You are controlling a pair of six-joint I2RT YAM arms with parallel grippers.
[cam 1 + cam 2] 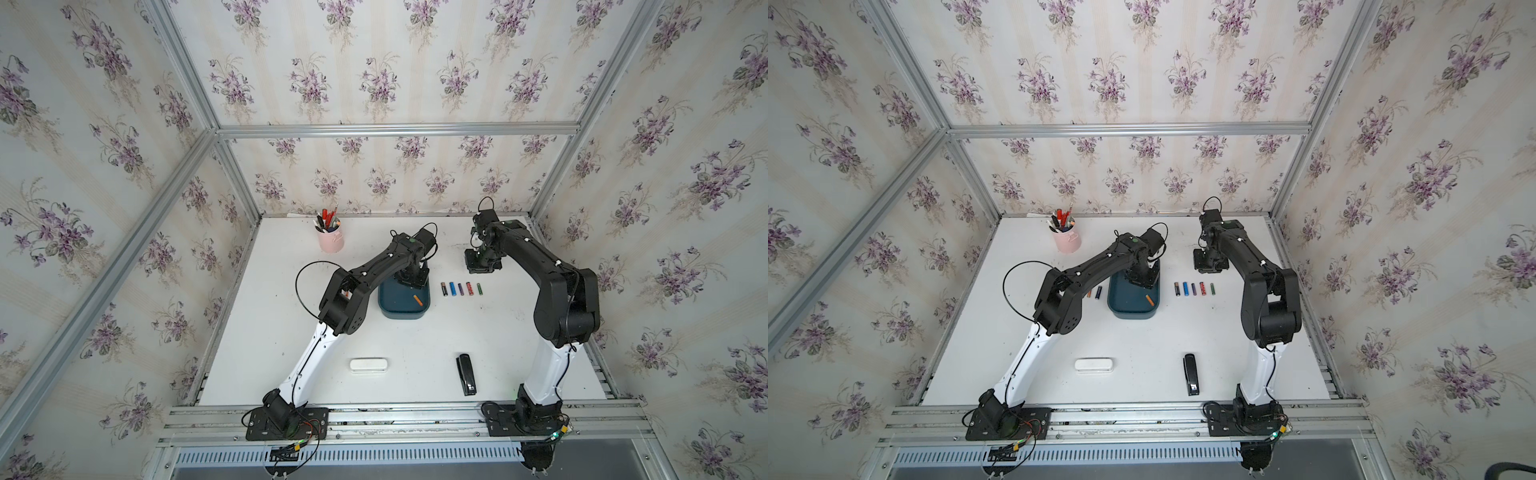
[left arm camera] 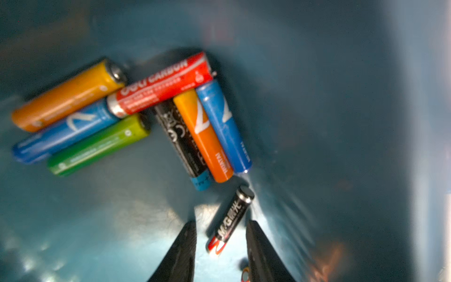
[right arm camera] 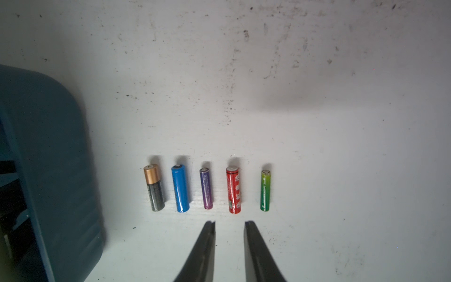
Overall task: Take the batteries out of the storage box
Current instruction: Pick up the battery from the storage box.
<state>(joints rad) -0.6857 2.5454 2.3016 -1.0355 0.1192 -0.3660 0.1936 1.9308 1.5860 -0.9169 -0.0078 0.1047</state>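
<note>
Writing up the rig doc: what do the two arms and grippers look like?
Both arms alike: left arm and right arm have a white lower link, black upper links and black base plates. A thin black cable loops off each. The left gripper and right gripper have black, tapered fingers.

The left arm (image 1: pixel 374 266) and the right arm (image 1: pixel 536 257) each had a white lower link, with matte black joints and upper links dotted with small white clips. A thin black cable (image 1: pixel 296 284) curved in a loop at the left arm's elbow. Red and black wires (image 1: pixel 307 427) lay over its black base plate (image 1: pixel 257 428). The left tool (image 2: pixel 222 222) and right tool (image 3: pixel 229 222) had dark, tapered fingers.
</note>
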